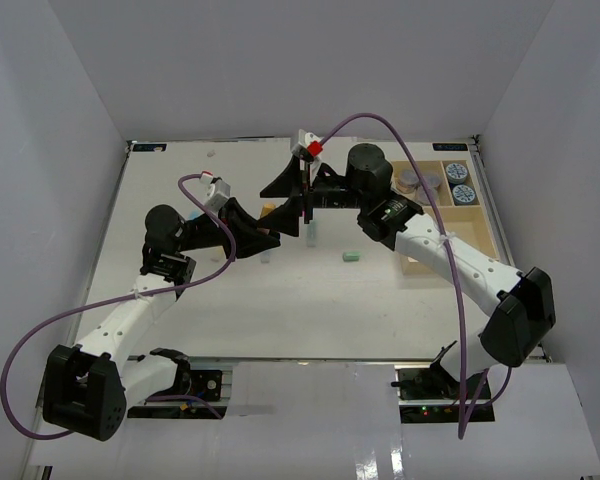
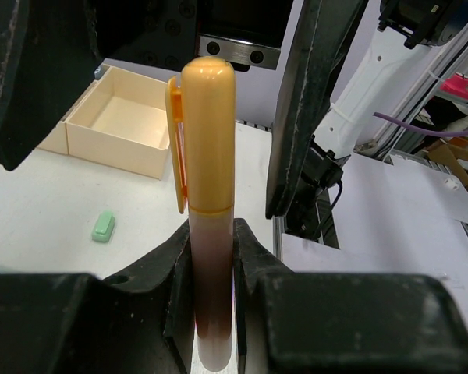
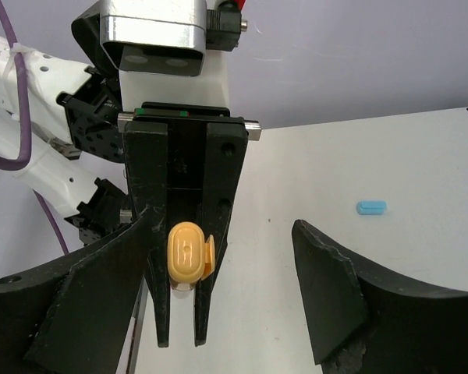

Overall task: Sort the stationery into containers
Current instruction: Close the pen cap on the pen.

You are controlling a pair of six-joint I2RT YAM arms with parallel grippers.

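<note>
Gripping one orange marker point(image 2: 207, 195) upright above table centre: left gripper point(image 2: 212, 257), clenched. Right gripper point(image 3: 242, 288) is standing spread around it. Wooden tray point(image 1: 477, 215) at 2 o'clock is holding four rolls point(image 1: 458, 170).

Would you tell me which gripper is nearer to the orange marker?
Left. The left gripper is shut on the orange marker; the right gripper is open around its cap end, not touching.
</note>
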